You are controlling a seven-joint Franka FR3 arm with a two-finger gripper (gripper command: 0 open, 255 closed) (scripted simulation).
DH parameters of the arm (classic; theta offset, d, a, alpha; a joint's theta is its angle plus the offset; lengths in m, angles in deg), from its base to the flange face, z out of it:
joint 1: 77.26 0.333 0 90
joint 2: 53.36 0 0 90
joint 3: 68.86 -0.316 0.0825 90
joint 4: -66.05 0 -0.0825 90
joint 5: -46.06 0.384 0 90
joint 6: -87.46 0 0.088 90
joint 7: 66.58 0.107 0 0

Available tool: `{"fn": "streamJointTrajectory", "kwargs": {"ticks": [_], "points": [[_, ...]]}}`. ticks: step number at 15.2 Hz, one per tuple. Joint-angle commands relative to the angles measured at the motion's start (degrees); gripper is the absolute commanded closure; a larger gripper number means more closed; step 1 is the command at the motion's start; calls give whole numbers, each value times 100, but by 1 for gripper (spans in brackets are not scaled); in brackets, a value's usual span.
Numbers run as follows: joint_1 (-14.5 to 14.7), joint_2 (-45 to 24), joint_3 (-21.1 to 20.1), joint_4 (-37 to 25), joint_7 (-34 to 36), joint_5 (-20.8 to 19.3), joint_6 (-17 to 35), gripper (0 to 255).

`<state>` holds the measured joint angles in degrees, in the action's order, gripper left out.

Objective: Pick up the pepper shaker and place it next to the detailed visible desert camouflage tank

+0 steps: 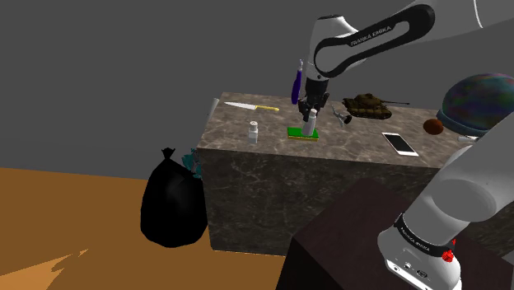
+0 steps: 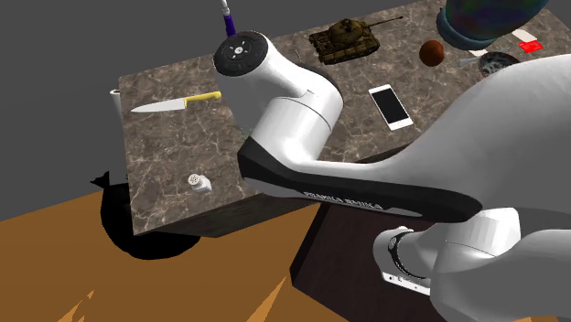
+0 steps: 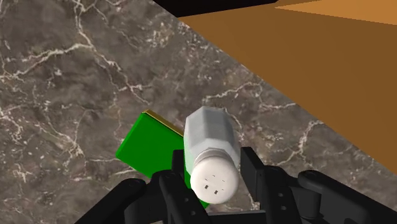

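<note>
We can read one brand, FRANKA EMIKA, in pale capitals. In the shoulder view it runs along the dark band (image 1: 375, 37) on the upper link of the white arm (image 1: 461, 16). In the second exterior view it stands on the same band. A dark ring (image 1: 416, 241) low on the arm carries small lettering we cannot make out.

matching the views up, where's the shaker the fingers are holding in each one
Shoulder view: shaker mid-table, at the green pad.
Second exterior view: hidden behind the white arm.
Wrist view: shaker clasped between the fingers, cap facing the camera, green pad beyond it.
Shared landmark: the marble tabletop.
</note>
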<state>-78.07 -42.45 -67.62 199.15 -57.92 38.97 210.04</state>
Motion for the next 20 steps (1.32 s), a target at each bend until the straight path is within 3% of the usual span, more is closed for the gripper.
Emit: {"fn": "streamJointTrajectory", "kwargs": {"ticks": [1,20], "points": [[2,59,0,-94,-20,10,-154,255],[21,404,-20,-1234,-165,83,-1633,255]]}}
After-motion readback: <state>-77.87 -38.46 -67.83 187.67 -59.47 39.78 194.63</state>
